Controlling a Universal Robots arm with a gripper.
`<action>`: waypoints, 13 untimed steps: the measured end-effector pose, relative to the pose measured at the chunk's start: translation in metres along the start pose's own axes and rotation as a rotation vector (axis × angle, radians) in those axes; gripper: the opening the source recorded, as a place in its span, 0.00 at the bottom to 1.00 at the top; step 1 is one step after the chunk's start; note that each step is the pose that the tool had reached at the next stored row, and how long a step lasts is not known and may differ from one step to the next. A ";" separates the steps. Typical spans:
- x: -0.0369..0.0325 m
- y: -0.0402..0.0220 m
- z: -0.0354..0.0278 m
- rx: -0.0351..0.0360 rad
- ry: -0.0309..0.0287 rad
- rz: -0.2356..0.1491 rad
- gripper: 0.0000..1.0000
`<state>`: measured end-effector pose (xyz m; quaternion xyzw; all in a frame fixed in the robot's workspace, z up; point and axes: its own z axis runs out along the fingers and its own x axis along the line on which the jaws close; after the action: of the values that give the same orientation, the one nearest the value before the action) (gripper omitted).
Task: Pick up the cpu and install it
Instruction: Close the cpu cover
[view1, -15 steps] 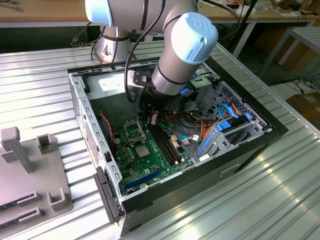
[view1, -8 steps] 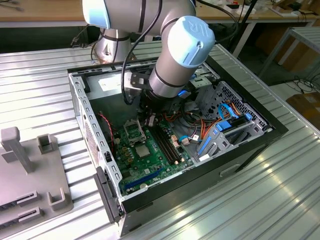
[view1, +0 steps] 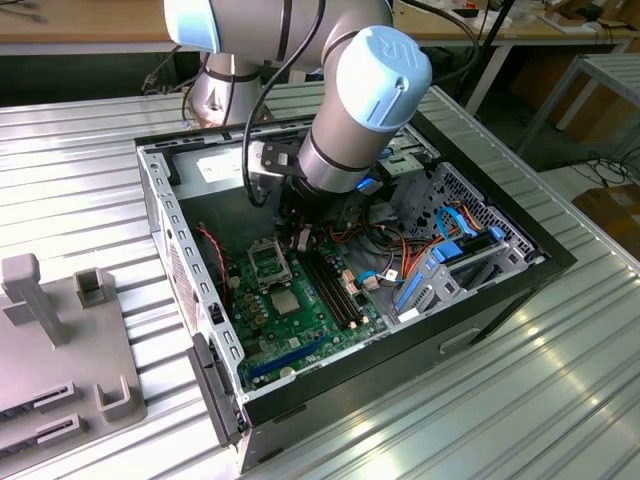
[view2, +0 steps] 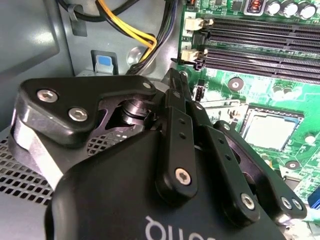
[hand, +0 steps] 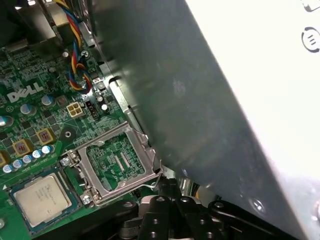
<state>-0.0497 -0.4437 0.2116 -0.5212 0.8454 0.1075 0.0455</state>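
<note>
In the exterior view, the arm reaches into the open computer case (view1: 330, 300), and the cpu (view1: 283, 303) lies on the motherboard at six o'clock from the hinged frame (view1: 268, 262). In the second wrist view, the pincer (view2: 200, 150) hangs above the board with the cpu (view2: 270, 131) at three o'clock; it is shut. In the first wrist view, the cpu (hand: 42, 198) sits in its socket beside the raised frame (hand: 117, 162), so seating looks done and the frame not yet closed.

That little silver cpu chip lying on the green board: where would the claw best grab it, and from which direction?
Probably by two opposite edges, coming straight down from above. The cpu lies flat, metal top up, recessed in its seat on the motherboard, so only its thin rim offers a hold. The hinged frame stands close on one side, so the two sides clear of it look easier.
</note>
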 end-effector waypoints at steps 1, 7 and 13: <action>0.0000 0.0000 -0.0008 0.0013 0.0024 0.000 0.11; -0.0007 0.0006 -0.0054 0.0125 0.0246 0.001 0.11; -0.0022 0.0017 -0.0129 0.0197 0.0393 0.000 0.11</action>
<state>-0.0497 -0.4441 0.2248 -0.5226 0.8472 0.0889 0.0340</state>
